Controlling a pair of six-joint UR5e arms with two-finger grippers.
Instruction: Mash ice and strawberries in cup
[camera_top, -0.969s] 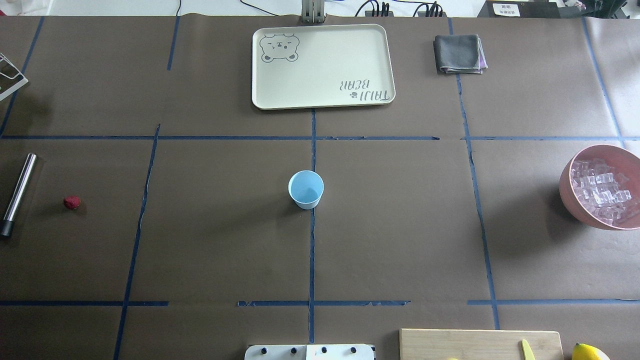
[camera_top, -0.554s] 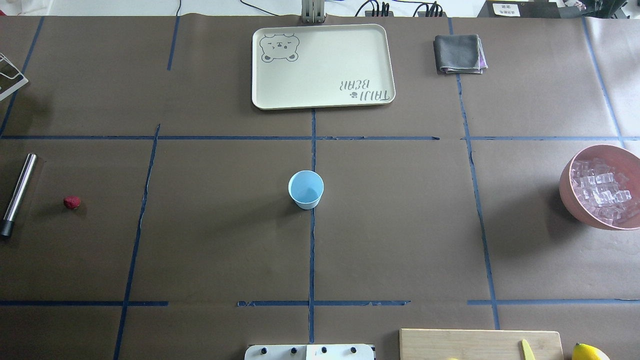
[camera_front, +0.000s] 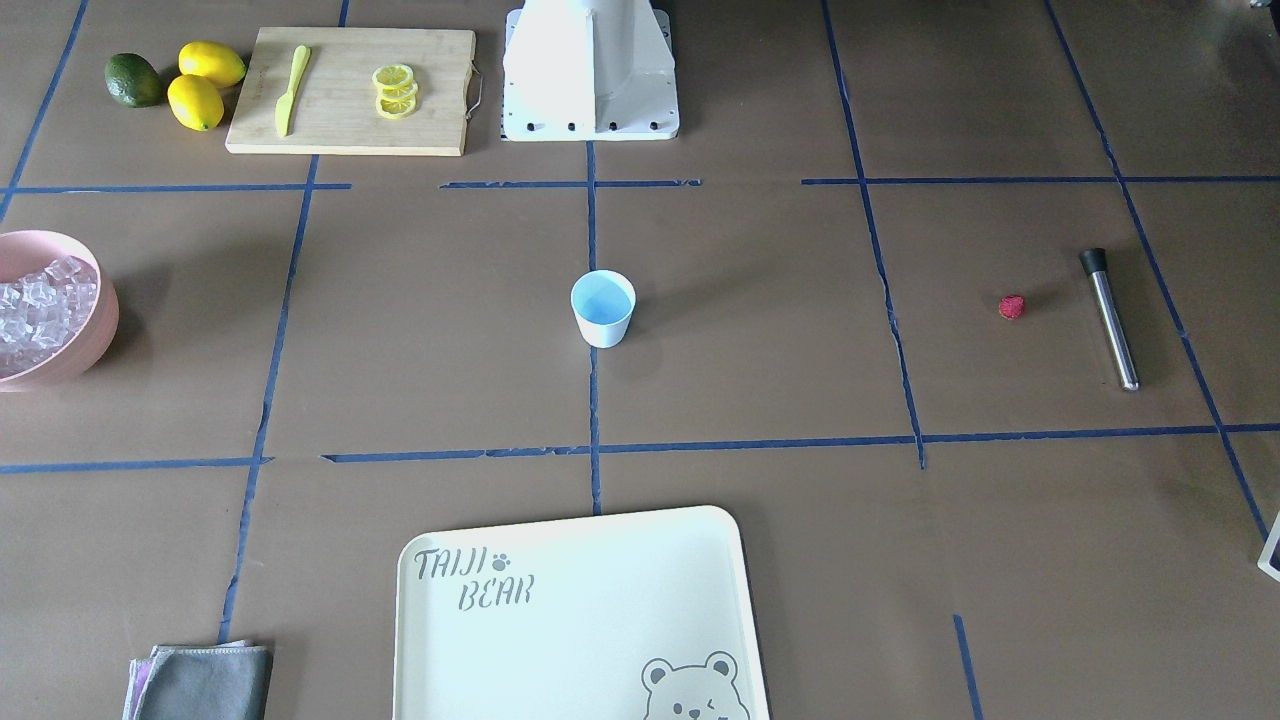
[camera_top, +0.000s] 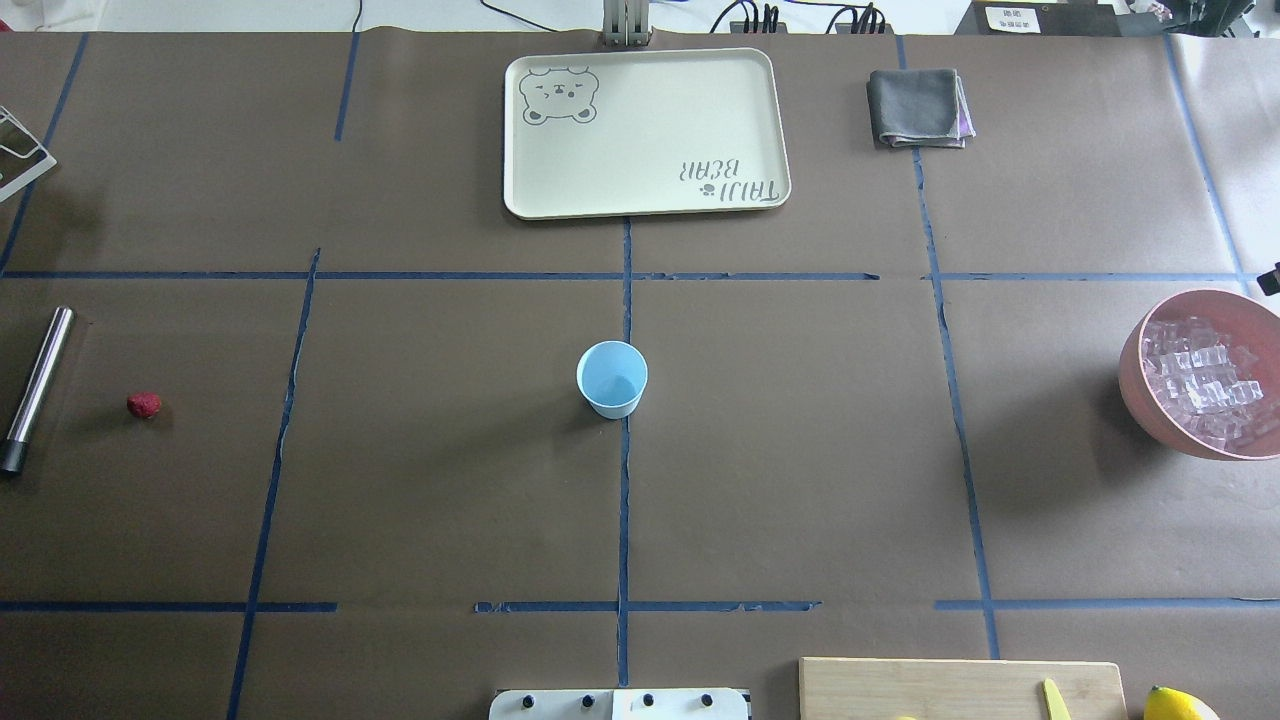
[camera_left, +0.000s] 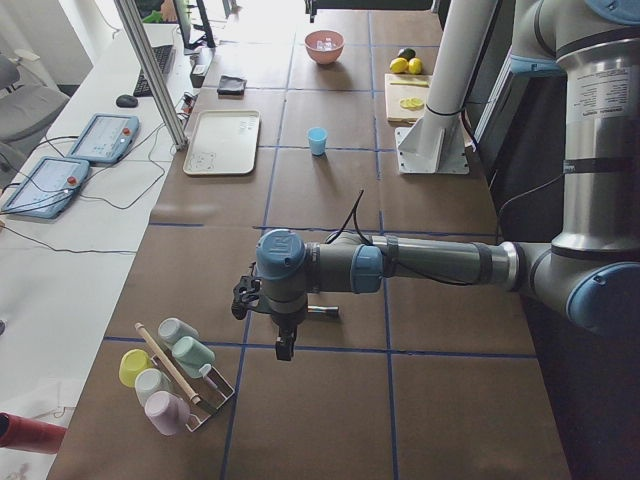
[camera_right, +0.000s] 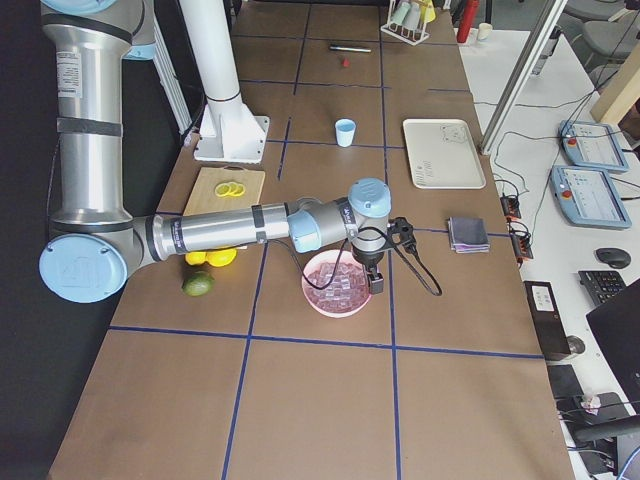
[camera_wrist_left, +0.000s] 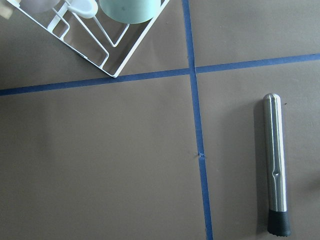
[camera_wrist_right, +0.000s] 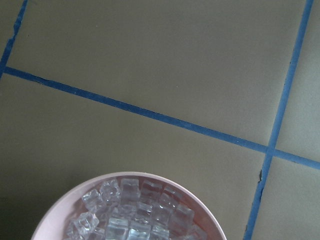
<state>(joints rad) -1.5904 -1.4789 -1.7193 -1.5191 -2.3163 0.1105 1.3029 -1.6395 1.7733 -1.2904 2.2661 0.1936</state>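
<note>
1. The left end effector (camera_left: 284, 345) and right end effector (camera_right: 375, 284) are in view and hold nothing, but I cannot tell whether they are open or closed.
2. The pink bowl (camera_top: 1135, 392) holds the ice (camera_top: 1205, 380).
3. The cup (camera_top: 612, 378) stands empty at the middle of the table (camera_top: 800, 450).
4. The strawberry (camera_top: 144, 404) lies near a metal rod (camera_top: 36, 388).

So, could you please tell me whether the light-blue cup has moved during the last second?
No. In the overhead view the cup stands where it did before, its right side over the blue tape line that runs down the middle of the table.
</note>
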